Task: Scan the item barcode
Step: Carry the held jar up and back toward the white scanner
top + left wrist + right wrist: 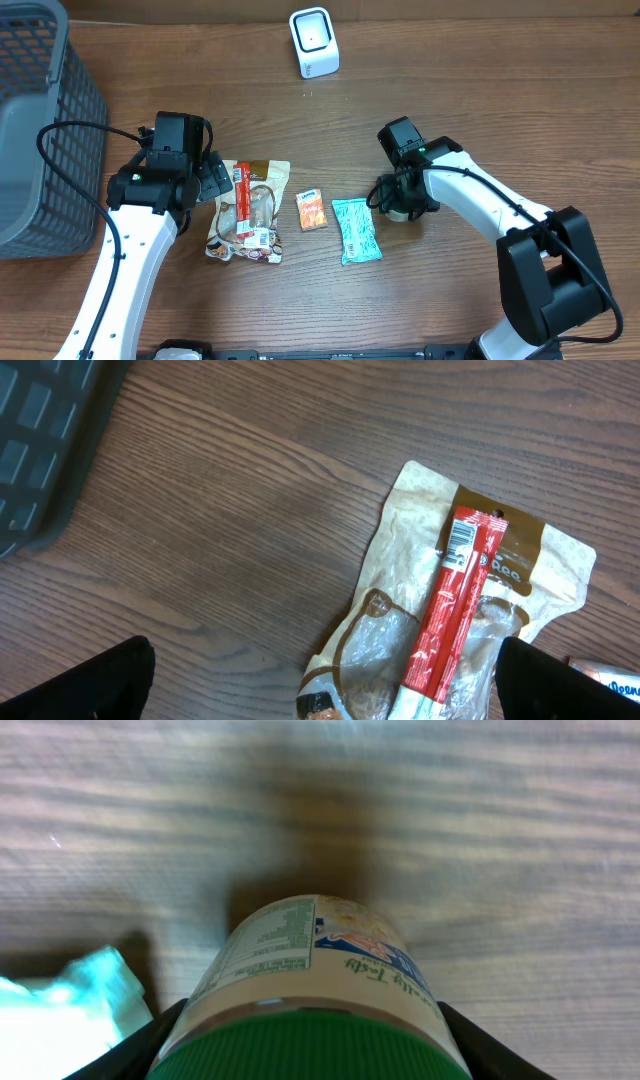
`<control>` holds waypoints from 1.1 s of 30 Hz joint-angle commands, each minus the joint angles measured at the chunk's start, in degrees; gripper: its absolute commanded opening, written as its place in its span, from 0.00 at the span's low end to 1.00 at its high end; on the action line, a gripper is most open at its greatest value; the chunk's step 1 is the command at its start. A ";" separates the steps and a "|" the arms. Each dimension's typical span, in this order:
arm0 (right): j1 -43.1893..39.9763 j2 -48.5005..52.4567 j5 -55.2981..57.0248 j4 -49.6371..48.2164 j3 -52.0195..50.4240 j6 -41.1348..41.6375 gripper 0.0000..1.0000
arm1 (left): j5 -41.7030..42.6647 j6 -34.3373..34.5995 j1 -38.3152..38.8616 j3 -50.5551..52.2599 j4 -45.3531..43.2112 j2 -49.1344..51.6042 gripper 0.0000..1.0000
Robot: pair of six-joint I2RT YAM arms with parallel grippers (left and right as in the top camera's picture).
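- The right tool (398, 198) is down over a jar (312, 945) with a green lid (310, 1045). Its jaws are partly spread, one on each side of the jar.
- In the right wrist view the dark fingers (125, 1058) lie right against the lid's two edges. They are clamping the jar, not only bracketing it.
- The jar has a printed label with small text facing the wrist camera. From overhead it is almost wholly hidden under the right tool.
- The jar is at the right middle of the tabletop (450, 90), just beside a teal packet (356, 230) and well apart from the white scanner (313, 42) at the far edge.
- The left tool (213, 178) is released, its jaws spread as wide as they go and grasping nothing.
- It hangs over the left edge of a brown pouch (255, 212) that lies flat. In the left wrist view its fingertips show only as dark corners at the bottom, clear of the pouch.
- A red stick pack (455, 610) lies lengthwise on the pouch, with a barcode at its upper end facing up.
- A small orange sachet (312, 210) lies between the pouch and the teal packet.
- A grey basket (40, 130) stands at the far left.
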State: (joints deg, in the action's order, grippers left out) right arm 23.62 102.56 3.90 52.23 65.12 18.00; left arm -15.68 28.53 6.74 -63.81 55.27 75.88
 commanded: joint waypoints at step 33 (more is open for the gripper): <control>-0.13 0.00 -23.80 13.44 52.26 -0.44 0.04 | -0.79 -0.22 0.02 -0.94 -0.04 -0.24 1.00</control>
State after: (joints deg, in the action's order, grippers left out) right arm 23.62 103.46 -16.40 67.59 115.61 18.13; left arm -15.70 28.53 6.74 -63.81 55.29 75.88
